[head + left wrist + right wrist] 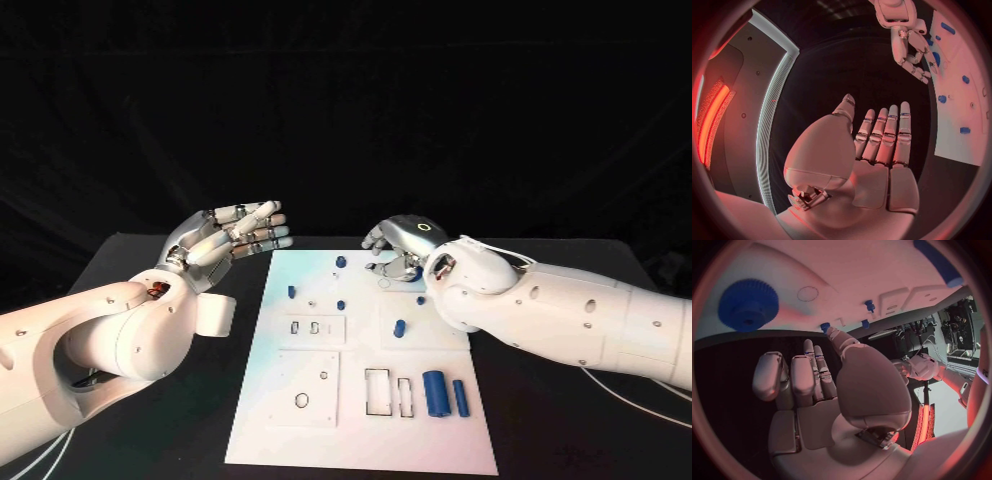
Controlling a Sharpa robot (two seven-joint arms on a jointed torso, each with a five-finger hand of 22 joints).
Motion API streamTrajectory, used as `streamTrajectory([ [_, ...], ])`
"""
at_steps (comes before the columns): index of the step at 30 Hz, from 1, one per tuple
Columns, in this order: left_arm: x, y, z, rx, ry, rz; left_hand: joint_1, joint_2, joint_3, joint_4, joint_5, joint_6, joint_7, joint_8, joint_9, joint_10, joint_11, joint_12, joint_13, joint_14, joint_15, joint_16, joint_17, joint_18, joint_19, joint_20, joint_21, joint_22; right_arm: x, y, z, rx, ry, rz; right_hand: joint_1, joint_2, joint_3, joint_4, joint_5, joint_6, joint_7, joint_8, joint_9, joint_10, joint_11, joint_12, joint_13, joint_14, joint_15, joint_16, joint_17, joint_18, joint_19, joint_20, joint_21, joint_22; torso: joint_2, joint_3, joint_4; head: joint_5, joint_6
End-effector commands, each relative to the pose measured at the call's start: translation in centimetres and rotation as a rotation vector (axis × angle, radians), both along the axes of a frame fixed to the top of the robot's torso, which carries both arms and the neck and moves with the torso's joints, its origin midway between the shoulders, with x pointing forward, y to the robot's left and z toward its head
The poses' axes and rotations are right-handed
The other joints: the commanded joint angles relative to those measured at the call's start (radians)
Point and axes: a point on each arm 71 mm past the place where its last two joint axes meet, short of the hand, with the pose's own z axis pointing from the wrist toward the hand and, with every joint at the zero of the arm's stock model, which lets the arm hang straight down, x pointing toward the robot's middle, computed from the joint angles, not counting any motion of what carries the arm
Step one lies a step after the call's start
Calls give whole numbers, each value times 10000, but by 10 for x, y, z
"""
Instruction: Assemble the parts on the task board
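Note:
The white task board [361, 420] lies lengthwise in the middle of the table. Small blue pegs [340, 262] stand along its far half, and two blue cylinders [434, 385] lie near its front right. My right hand [401, 245] hovers over the board's far end, fingers loosely bent downward, holding nothing. A blue gear [748, 305] sits on the board under this hand, apart from its fingers. My left hand [231, 240] is raised off the board's far left corner, palm [873, 170] flat, fingers straight and close together, empty.
The board has several cut-out slots [378, 392] and round holes [302, 400] in its near half. Black table [173, 420] lies bare on both sides of the board. My right forearm [577, 320] crosses above the board's right edge.

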Motion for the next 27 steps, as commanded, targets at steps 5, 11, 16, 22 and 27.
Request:
streamTrajectory([
  [5,0,0,1,-78,-62,-186,6,112,6,-65,-26,-26,583,-62,2,-34,26,-64,-5,22,49,-44,-10,61,-55,-11,-43,-19,-9,-51,8,782,1765,-1025,-361,-252,-387,276,-79,245,-43,54,36,2240,-355,1352,866,450,-354,767,943,-287,837,-282,1116,1567,-64,-17,-139,-90,97],
  [11,1,1,1,-82,-54,-196,6,112,6,-65,-26,-26,583,-62,2,-34,26,-64,-5,22,49,-44,-10,61,-55,-11,-43,-19,-9,-70,7,683,2418,-1430,-159,-126,-1461,626,-67,-82,-96,113,54,2366,-424,5528,5208,588,-366,1615,2022,-488,1276,-357,1791,2539,-77,-3,-156,-99,75],
  [16,2,1,1,-84,-44,-209,6,112,6,-65,-26,-26,583,-62,2,-34,26,-64,-5,22,49,-44,-10,61,-55,-11,-43,-19,-8,-74,5,474,2615,-1581,224,19,-2105,1104,-44,-403,59,321,117,2457,-288,9799,9765,670,-246,2168,2797,-563,1437,-214,2039,2925,-64,12,-115,-154,33],
  [22,2,1,0,-84,-48,-202,6,112,6,-65,-26,-26,583,-62,2,-34,26,-64,-5,22,49,-44,-10,61,-55,-11,-43,-19,-3,-71,0,230,2777,-1747,398,-21,-2272,1283,-19,-624,134,380,124,2996,-186,11319,11340,769,-173,2548,3404,-598,1527,-154,2154,3101,-53,27,-119,-121,0],
  [27,2,0,0,-86,-49,-205,11,112,6,-76,-26,-39,580,-69,1,-33,26,-67,-4,25,49,-49,-10,61,-55,-11,-42,-22,2,-70,-3,172,2820,-1952,488,31,-2276,1327,-10,-685,161,412,129,3113,-159,11649,11689,789,-147,2637,3545,-612,1561,-125,2195,3165,-58,9,-101,-117,-40],
])
